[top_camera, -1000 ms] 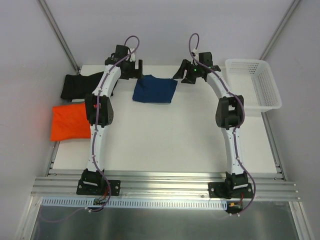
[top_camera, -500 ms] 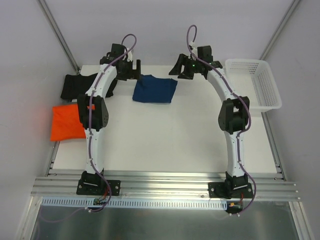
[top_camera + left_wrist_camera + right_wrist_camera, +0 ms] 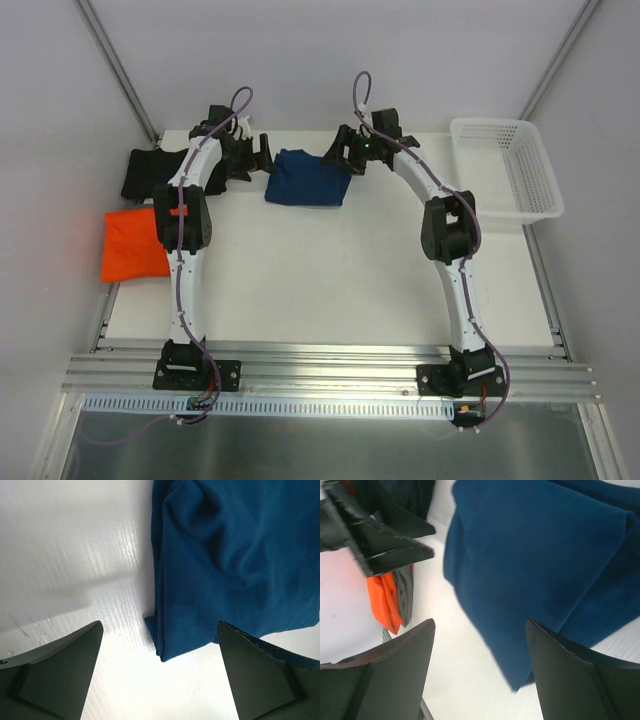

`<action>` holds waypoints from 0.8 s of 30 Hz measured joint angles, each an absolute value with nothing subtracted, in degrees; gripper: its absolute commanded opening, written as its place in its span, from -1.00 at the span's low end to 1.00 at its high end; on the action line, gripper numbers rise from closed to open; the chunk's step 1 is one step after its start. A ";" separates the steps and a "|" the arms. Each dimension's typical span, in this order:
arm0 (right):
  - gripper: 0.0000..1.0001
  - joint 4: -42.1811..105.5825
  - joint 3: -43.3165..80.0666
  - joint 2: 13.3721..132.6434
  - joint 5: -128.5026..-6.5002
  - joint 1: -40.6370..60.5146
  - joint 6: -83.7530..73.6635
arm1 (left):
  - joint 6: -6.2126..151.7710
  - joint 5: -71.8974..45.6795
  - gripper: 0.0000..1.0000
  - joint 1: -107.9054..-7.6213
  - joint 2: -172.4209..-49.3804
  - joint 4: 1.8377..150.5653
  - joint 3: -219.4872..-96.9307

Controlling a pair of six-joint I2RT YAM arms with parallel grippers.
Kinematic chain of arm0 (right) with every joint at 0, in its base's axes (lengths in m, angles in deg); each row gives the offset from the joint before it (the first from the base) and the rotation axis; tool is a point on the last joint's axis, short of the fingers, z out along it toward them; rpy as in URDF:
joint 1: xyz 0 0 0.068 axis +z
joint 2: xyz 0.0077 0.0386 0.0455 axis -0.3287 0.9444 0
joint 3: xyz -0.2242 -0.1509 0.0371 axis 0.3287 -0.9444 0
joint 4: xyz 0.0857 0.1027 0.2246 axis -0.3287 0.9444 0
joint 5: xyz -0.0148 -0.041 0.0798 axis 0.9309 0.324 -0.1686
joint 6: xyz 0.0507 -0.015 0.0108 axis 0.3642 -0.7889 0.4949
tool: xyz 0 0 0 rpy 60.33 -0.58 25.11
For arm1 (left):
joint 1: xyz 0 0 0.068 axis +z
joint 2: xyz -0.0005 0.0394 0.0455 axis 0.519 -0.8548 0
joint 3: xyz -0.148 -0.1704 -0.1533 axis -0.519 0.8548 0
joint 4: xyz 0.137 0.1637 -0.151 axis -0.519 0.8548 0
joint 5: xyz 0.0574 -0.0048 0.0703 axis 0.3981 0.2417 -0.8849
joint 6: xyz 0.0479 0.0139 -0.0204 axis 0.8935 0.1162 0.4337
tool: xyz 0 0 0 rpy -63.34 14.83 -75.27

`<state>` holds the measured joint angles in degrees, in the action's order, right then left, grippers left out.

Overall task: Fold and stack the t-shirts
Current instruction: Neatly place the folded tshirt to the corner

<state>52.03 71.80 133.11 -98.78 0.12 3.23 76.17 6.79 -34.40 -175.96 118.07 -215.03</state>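
Observation:
A folded navy blue t-shirt (image 3: 308, 181) lies at the back middle of the table. My left gripper (image 3: 261, 157) stands open just off its left edge; in the left wrist view the navy shirt (image 3: 235, 565) has one corner between the spread fingers of that gripper (image 3: 160, 630). My right gripper (image 3: 338, 160) hangs open over the shirt's back right corner, and its wrist view shows the navy cloth (image 3: 535, 565) under the open gripper (image 3: 480, 625). The bright orange t-shirt (image 3: 135, 245) lies folded at the left edge. The black t-shirt (image 3: 150, 172) lies behind it.
A white lattice basket (image 3: 505, 170) stands at the back right corner of the table. The left gripper's fingers (image 3: 380, 540) show in the right wrist view, with the orange shirt (image 3: 382, 602) beyond them.
The left gripper has come down, and the right one has swung left toward the navy t-shirt, coming over its back right corner. The left jaws have spread a little wider.

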 measured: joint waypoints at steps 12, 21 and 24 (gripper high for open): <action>0.52 46.39 76.82 144.91 -100.33 2.20 10.05 | 76.06 7.05 0.98 -34.31 -170.87 118.47 -207.86; 0.50 46.37 59.16 135.65 -106.34 1.15 11.69 | 75.50 7.27 0.98 -34.14 -168.42 118.23 -207.71; 0.50 47.97 56.19 133.83 -107.43 0.54 11.65 | 74.58 8.69 0.98 -33.85 -169.82 118.25 -208.89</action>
